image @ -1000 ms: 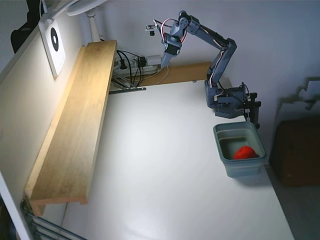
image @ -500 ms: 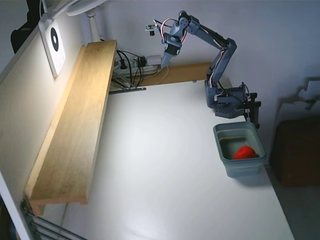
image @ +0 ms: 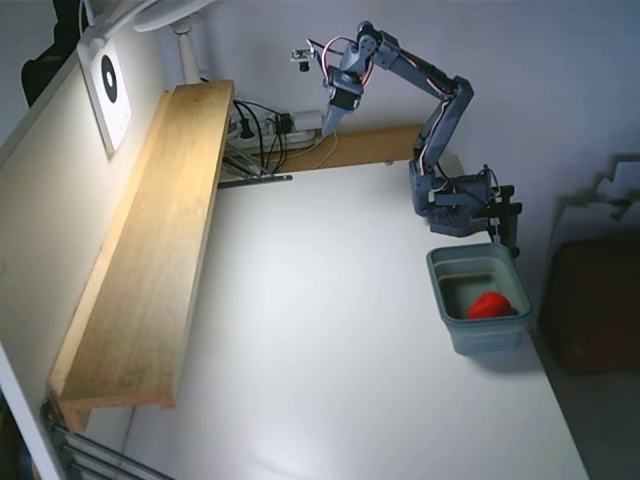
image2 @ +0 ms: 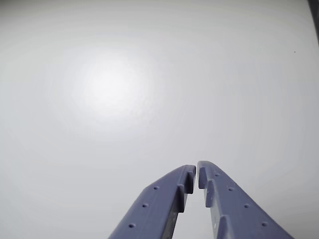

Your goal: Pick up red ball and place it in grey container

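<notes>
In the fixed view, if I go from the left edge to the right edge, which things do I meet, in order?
Wooden shelf → gripper, raised and empty → grey container → red ball inside it, toward its right side.

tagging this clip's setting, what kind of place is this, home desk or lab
Probably a home or hobby desk: a white table against a wall, a wooden shelf beside it, and cables with a power strip behind the arm.
</notes>
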